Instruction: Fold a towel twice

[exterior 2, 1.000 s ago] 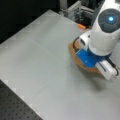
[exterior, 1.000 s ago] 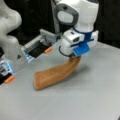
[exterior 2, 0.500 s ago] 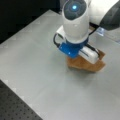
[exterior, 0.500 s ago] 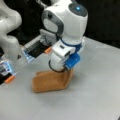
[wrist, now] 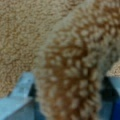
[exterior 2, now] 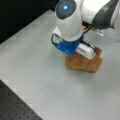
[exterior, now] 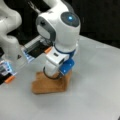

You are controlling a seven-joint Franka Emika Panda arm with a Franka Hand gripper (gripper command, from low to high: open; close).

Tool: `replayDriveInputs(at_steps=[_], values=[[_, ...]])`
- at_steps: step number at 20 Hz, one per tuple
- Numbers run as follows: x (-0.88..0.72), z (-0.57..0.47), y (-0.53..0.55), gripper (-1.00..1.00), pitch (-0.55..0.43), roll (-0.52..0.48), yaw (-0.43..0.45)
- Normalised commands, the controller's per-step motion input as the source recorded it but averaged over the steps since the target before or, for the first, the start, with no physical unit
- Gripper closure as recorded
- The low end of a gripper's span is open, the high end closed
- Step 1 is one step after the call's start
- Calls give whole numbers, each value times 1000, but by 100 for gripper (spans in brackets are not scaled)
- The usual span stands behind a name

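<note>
The orange-brown towel (exterior: 48, 85) lies on the grey table as a small folded bundle, seen in both front views. The arm's white and blue hand (exterior: 61, 66) stands right over it and hides its back part. From a front view the towel (exterior 2: 85, 63) sticks out below and to the right of the hand (exterior 2: 75, 47). In the wrist view a raised ridge of towel (wrist: 72, 55) runs between the two light-blue fingers (wrist: 21, 87), and the gripper (wrist: 67, 87) is shut on it. More of the cloth fills the background.
A second white robot arm (exterior: 10, 37) stands at a front view's left, with orange and blue-lit parts (exterior: 8, 75) beside it. A black perforated board (exterior 2: 15, 105) borders the grey table (exterior 2: 32, 57) at a front view's bottom left.
The hand has swung towards a front view's left, carrying the towel's lifted edge over. The long hanging strip is now a compact bundle under the hand.
</note>
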Motion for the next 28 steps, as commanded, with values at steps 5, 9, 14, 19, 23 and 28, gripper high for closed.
replayDriveInputs(at_steps=[5, 9, 14, 19, 23, 28], values=[[-439, -112, -146, 100, -236, 202, -11], [-470, -101, -285, 100, -287, 175, 3], [-417, -107, -259, 100, -309, 186, 57], [-350, -196, -229, 100, -316, 191, 57], [-304, -222, -132, 100, -308, 188, -6], [-250, -219, -74, 100, -290, 165, -37]])
